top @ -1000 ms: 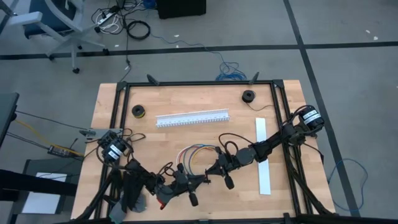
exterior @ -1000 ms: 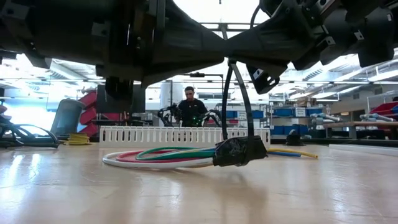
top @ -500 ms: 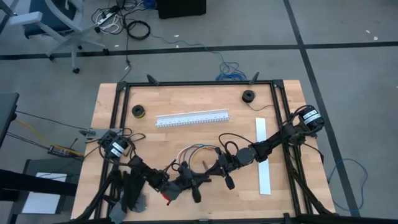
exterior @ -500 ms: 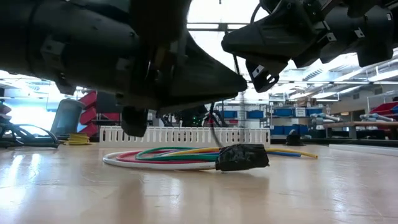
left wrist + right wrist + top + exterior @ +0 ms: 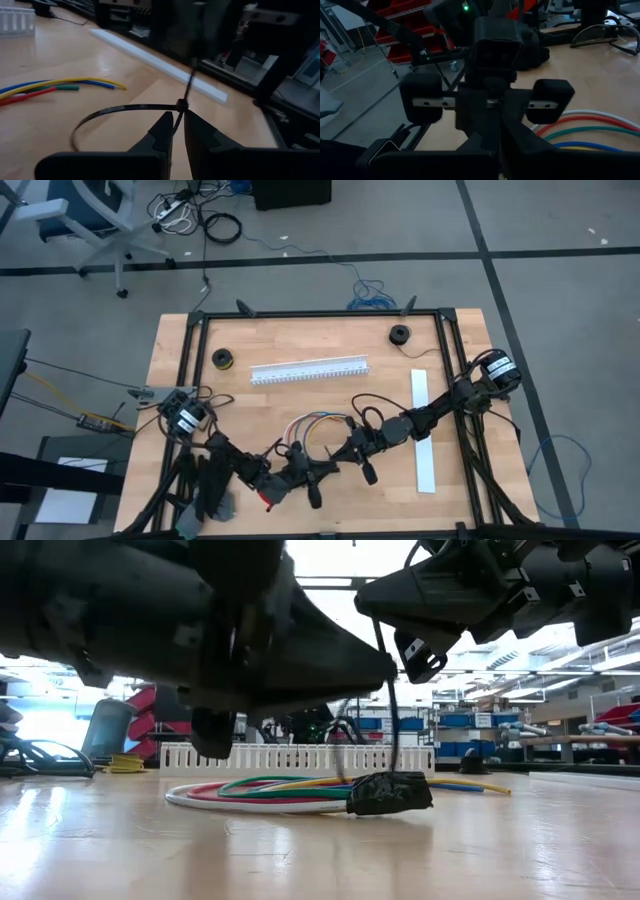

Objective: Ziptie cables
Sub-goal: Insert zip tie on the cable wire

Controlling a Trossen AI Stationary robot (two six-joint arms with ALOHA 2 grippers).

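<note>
The cables (image 5: pixel 312 426) lie in a coloured loop on the table, red, green, blue, yellow and white (image 5: pixel 270 790), with a dark lump (image 5: pixel 390 792) at one side. A thin black zip tie (image 5: pixel 125 107) forms a loop just above the wood beside the cables' free ends (image 5: pixel 65 86). I cannot tell whether the loop goes around any cable. My left gripper (image 5: pixel 178 122) is shut on the zip tie at the table's near middle (image 5: pixel 325 464). My right gripper (image 5: pixel 338 455) faces it, shut, with the tie's tail running up to it (image 5: pixel 378 625). My left gripper pinches the zip tie's strap just below its head (image 5: pixel 181 106) between its two fingertips (image 5: pixel 165 127). It comes in level from the table's left. The loop stands out to one side and the tail rises from the head. My right gripper has the tail's upper end (image 5: pixel 194 60); the gripper's own body hides the contact. It comes in nearly level from the table's right. The tail runs straight down from it to the head.
A white slotted channel (image 5: pixel 308 369) lies across the far middle. A flat white strip (image 5: pixel 423 430) lies at the right. Two small black rolls (image 5: pixel 222 358) (image 5: pixel 400 334) sit near the far edge. Bare wood shows along the near edge.
My left gripper has rolled and crept a little toward my right gripper, staying shut on the zip tie. The tie's loop, which stood tall and upright, has swung round with it. The cables' dark lump has dropped flat on the table, and the cables by it have shifted a little.
</note>
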